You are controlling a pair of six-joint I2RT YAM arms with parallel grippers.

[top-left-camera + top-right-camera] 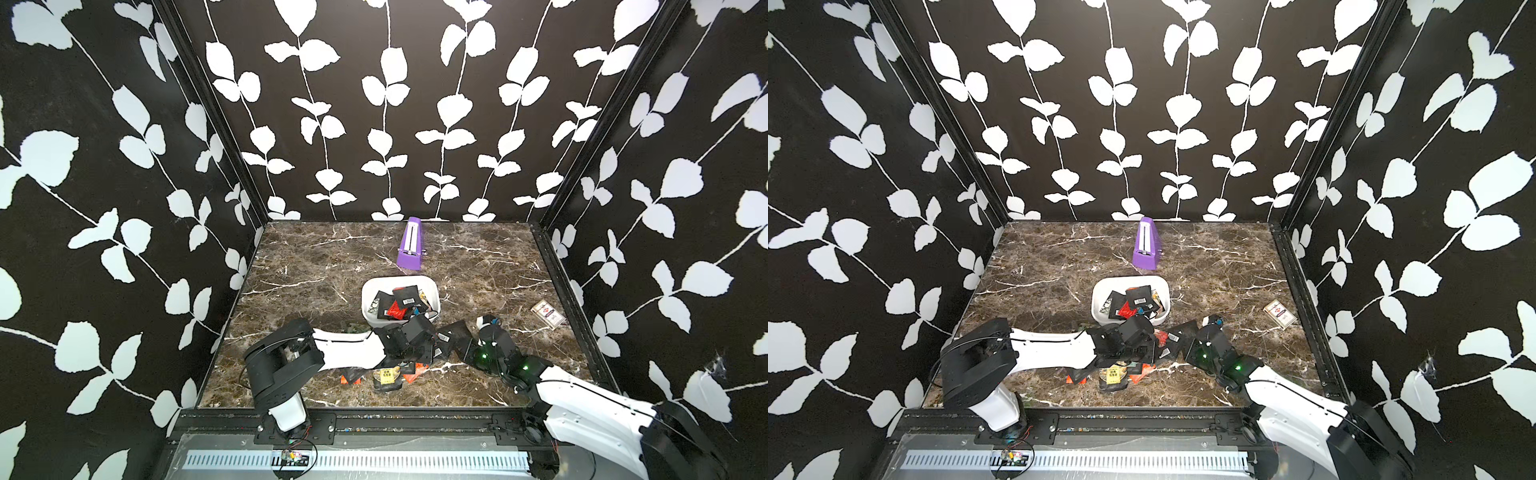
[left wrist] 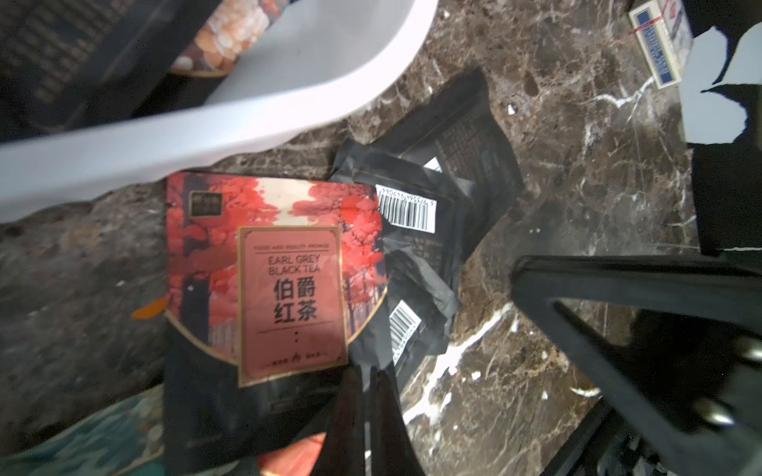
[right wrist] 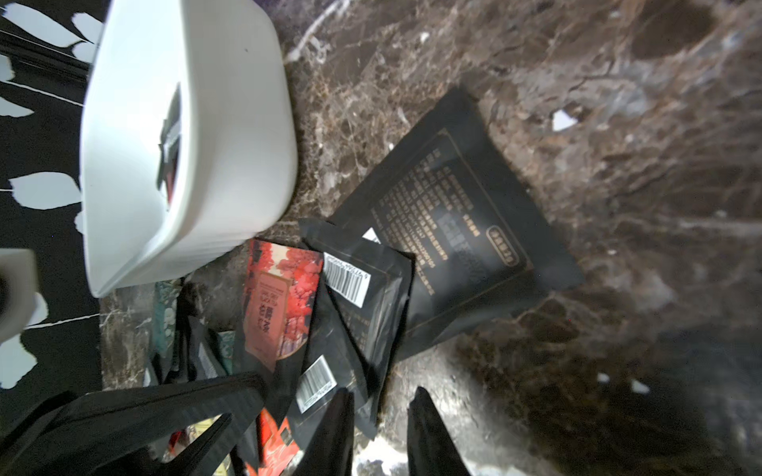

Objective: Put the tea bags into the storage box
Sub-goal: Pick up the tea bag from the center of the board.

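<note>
The white storage box (image 1: 368, 299) (image 1: 1098, 299) stands mid-table with several tea bags (image 1: 405, 297) inside. More tea bags lie loose in front of it: a red-faced sachet (image 2: 288, 280), black barcode sachets (image 2: 412, 214) (image 3: 363, 288) and a larger black one (image 3: 453, 230). My left gripper (image 2: 367, 379) is shut, pinching the lower corner of the red-faced sachet where a black one overlaps it. My right gripper (image 3: 381, 399) stands open close beside it, low over the table. A black sachet's corner lies between its fingers.
A purple wedge (image 1: 410, 245) stands behind the box near the back wall. A card-like pack (image 1: 547, 313) lies at the right edge. Yellow and orange sachets (image 1: 386, 376) lie nearer the front. The two grippers are nearly touching over the pile.
</note>
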